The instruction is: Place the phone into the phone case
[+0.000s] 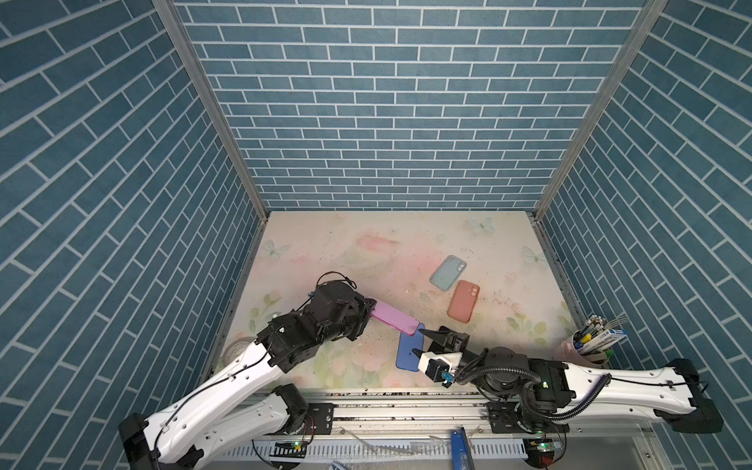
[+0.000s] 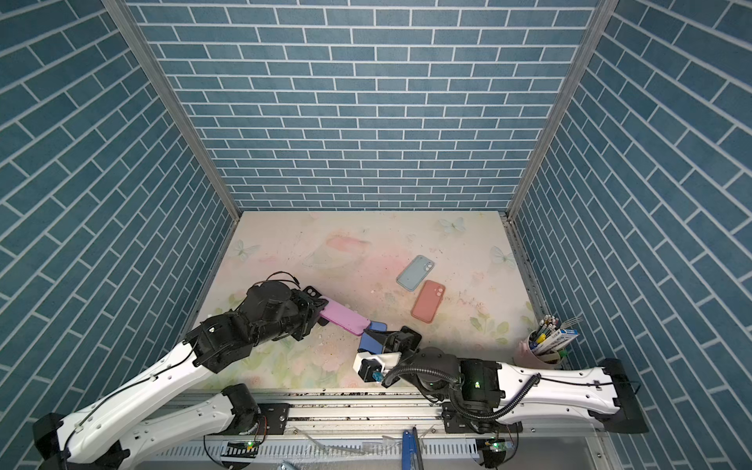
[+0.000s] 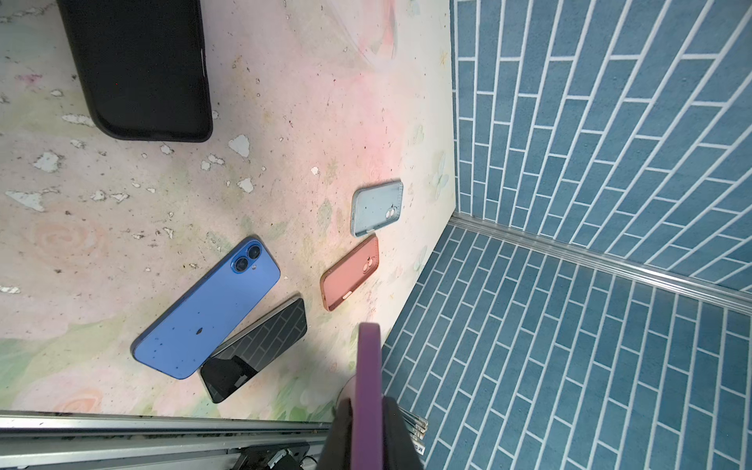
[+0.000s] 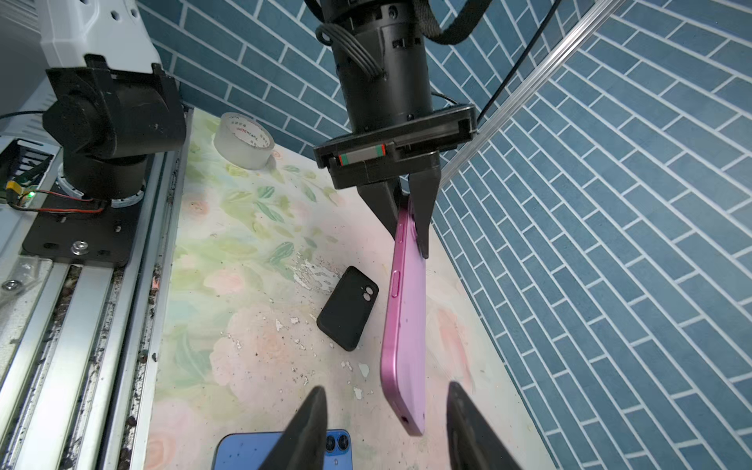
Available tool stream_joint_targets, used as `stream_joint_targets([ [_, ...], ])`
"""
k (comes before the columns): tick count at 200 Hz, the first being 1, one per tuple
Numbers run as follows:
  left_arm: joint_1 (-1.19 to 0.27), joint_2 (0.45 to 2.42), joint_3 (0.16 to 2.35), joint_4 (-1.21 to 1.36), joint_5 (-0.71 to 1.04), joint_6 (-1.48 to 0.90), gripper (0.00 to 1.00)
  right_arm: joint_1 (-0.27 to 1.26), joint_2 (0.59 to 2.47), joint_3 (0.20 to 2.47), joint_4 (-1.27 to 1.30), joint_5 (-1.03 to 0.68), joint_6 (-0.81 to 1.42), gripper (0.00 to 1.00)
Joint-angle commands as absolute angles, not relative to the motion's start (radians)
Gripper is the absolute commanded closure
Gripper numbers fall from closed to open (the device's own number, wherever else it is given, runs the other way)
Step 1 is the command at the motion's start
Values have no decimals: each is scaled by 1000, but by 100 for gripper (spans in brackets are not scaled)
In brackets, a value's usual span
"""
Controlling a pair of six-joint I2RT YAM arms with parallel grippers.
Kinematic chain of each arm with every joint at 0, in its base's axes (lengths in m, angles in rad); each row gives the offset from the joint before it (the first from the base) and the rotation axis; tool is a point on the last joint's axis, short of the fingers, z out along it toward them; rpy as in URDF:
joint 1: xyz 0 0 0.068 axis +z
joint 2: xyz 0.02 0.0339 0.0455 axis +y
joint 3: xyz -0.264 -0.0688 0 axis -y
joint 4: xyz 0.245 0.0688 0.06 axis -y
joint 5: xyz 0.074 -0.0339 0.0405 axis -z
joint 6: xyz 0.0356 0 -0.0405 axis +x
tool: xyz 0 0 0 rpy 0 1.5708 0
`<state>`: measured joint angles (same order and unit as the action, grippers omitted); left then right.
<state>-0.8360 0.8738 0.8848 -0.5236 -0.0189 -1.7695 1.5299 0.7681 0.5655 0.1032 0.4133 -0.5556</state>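
My left gripper (image 1: 368, 311) is shut on one end of a pink phone (image 1: 394, 319), which it holds above the table, edge-on in the left wrist view (image 3: 368, 366). The phone's free end (image 4: 405, 325) hangs just short of the spread fingers of my right gripper (image 4: 386, 388), which is open; neither finger touches it. A black phone case (image 4: 348, 309) lies on the table below, its hollow side up and camera cutout showing. In a top view only its corner (image 2: 311, 292) shows, beside the left gripper.
A blue phone (image 1: 407, 354) lies back-up under the right gripper, with a screen-up phone (image 3: 252, 350) beside it. A light blue case (image 1: 447, 272) and a salmon case (image 1: 464, 301) lie farther back right. A pen cup (image 1: 586, 346) stands front right, a tape roll (image 1: 238, 348) front left.
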Motion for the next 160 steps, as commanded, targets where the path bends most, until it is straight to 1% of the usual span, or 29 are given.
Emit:
stream_joint_targets([
  [1,-840,868,871,-459,10,-1789,100,1531,808,577,162,433,-586,52],
  [25,-841,873,870,-452,27,-1795,100,1530,873,578,223,560,-587,51],
  [51,-842,881,865,-450,42,-1799,100,1524,912,576,283,592,-607,51],
  [64,-844,885,861,-446,50,-1801,100,1518,919,575,299,594,-610,53],
  [96,-844,885,831,-399,67,-1822,100,1497,919,568,311,597,-604,62],
  [128,-844,889,815,-367,73,-1833,100,1490,904,556,314,575,-599,76],
  [137,-845,891,816,-360,76,-1834,100,1489,900,552,310,572,-597,78],
  [160,-844,901,819,-340,88,-1835,100,1486,892,544,305,557,-589,78],
])
